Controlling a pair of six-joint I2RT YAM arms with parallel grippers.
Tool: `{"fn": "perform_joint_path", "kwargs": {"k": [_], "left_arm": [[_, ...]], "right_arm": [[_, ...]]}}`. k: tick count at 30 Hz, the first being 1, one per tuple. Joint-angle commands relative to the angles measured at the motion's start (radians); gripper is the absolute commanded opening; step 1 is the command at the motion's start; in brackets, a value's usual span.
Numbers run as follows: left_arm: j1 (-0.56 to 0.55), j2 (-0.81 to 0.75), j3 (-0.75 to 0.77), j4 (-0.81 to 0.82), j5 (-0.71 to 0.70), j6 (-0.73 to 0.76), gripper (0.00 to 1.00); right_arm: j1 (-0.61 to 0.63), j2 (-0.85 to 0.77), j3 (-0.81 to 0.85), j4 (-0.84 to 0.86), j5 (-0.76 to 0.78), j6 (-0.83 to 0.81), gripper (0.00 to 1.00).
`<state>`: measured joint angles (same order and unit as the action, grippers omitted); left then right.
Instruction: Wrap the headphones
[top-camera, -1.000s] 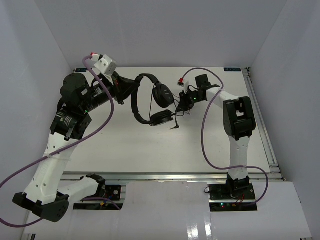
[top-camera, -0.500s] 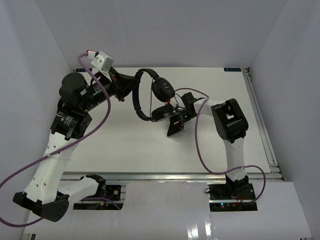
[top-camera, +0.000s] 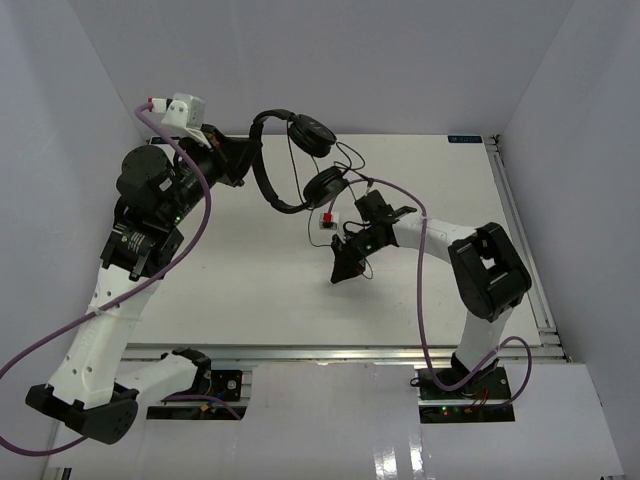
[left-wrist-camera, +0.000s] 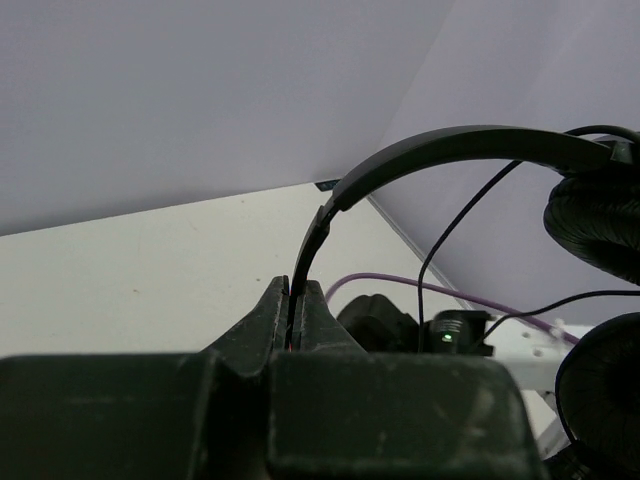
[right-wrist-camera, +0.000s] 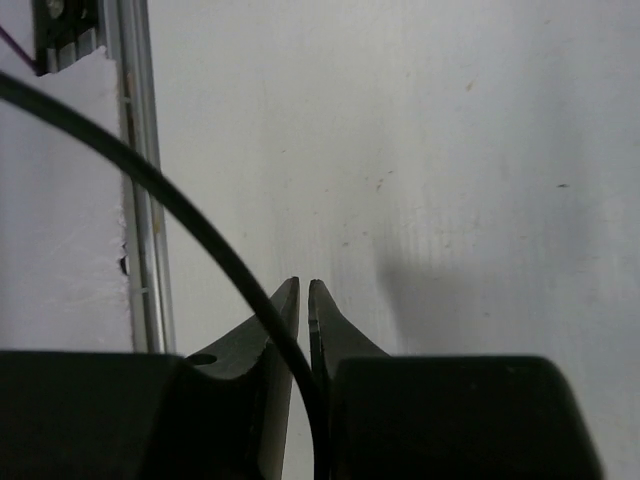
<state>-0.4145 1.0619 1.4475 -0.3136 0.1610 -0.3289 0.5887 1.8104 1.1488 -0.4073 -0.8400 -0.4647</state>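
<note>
The black headphones hang in the air over the back middle of the table, lifted by their thin headband. My left gripper is shut on the headband's middle. Both round ear cups dangle to its right. The thin black cord drops from the cups to my right gripper, which sits low over the table's middle. In the right wrist view the cord curves down between the nearly touching fingers, and the right gripper is shut on it.
Thick purple cables loop along both arms. A metal rail runs along the table's right edge; another rail shows in the right wrist view. White walls enclose the table on three sides.
My left arm has raised the headphones up and toward the back. My right gripper has swung from beside the ear cups down toward the front left and closed on the cord.
</note>
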Motion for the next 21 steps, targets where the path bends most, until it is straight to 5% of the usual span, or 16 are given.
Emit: {"fn": "perform_joint_path", "kwargs": {"k": [1,13,21], "left_arm": [[0.001,-0.004,0.063,0.042,-0.126,0.015,0.00],[0.073,0.085,0.164,0.039,-0.166,0.041,0.00],[0.173,0.131,0.168,0.087,-0.069,-0.027,0.00]], "right_arm": [[-0.006,-0.053,-0.044,0.098,0.163,-0.007,0.15],[0.184,-0.275,-0.304,0.305,0.581,-0.204,0.16],[0.241,-0.321,-0.357,0.372,0.707,-0.258,0.17]]}}
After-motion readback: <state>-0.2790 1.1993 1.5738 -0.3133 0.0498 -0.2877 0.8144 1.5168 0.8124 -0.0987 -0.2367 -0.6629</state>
